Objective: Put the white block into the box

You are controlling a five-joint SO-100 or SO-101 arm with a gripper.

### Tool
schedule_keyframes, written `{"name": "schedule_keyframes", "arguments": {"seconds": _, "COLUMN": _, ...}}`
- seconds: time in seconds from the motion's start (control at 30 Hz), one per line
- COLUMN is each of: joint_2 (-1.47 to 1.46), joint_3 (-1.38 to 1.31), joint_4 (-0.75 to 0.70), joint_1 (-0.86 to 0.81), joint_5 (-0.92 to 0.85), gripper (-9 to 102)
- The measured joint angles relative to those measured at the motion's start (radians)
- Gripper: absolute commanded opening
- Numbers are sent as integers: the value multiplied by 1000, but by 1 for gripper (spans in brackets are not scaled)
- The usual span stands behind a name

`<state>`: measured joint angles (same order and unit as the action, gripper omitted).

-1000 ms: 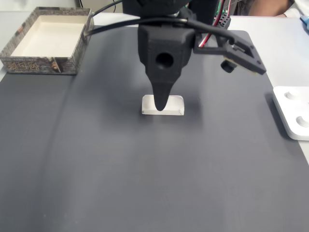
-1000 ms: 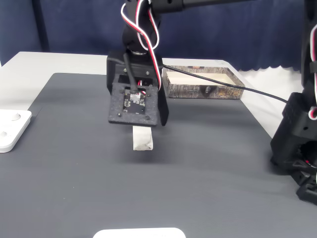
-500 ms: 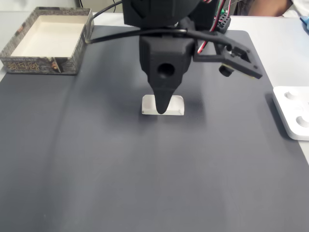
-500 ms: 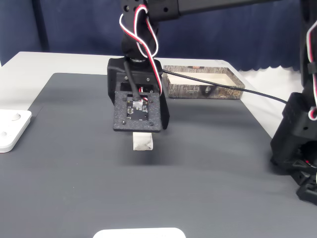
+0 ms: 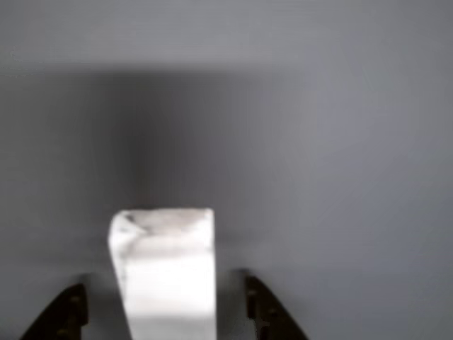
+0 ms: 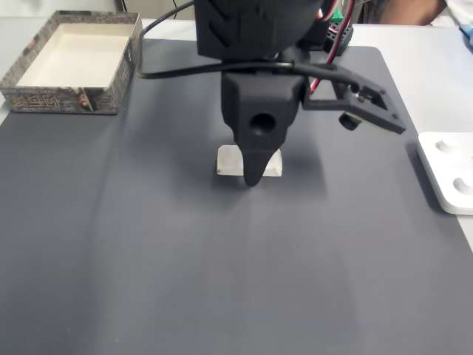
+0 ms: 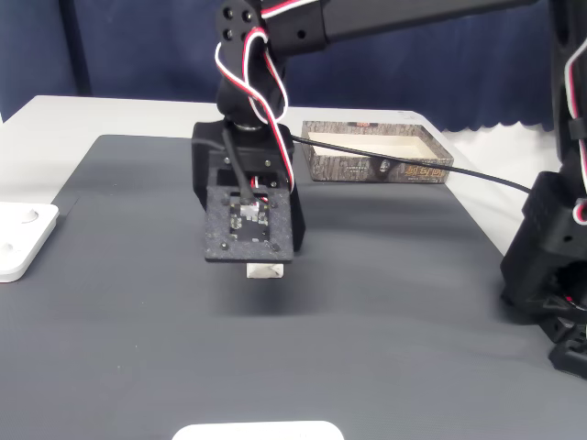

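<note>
white, that's your block [image 5: 164, 273]: in the other view it sits on the dark grey mat [image 5: 318, 142] of the worktop, standing up between the two dark fingertips [image 5: 265, 308] of your hand [image 5: 164, 312], with a gap showing on each side, so the hand is spread apart and not touching it. in a fixed view the black hand [image 6: 253, 174] comes straight down over the white block [image 6: 229, 161], its pointed tip covering the block's middle, and only the two ends of the block peek out beside it. in another fixed view the small circuit board plate on the arm hangs over the white block [image 7: 266, 269], so you see just its lower edge on the mat. your box [image 6: 44, 92] stands well apart at the far left corner of the mat in that first fixed view, cream inside, with a grey-brown patterned wall; there are marks printed on the wall, but they're too small to read. a flat white device [image 6: 447, 174] lies at the right edge, off the mat. you'll find no readable label on the block or the arm.
</note>
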<state>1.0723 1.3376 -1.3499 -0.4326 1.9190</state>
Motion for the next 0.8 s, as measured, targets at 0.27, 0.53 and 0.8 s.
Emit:
{"name": "schedule_keyframes", "arguments": {"seconds": 0.27, "joint_2": 0, "joint_3": 9, "joint_4": 2, "joint_1": 0, "joint_5": 0, "gripper": 32}}
{"name": "schedule_keyframes", "arguments": {"seconds": 0.53, "joint_2": 0, "joint_3": 9, "joint_4": 2, "joint_1": 0, "joint_5": 0, "gripper": 32}}
{"name": "schedule_keyframes", "arguments": {"seconds": 0.8, "joint_2": 0, "joint_3": 9, "joint_4": 2, "joint_1": -14, "joint_5": 0, "gripper": 32}}
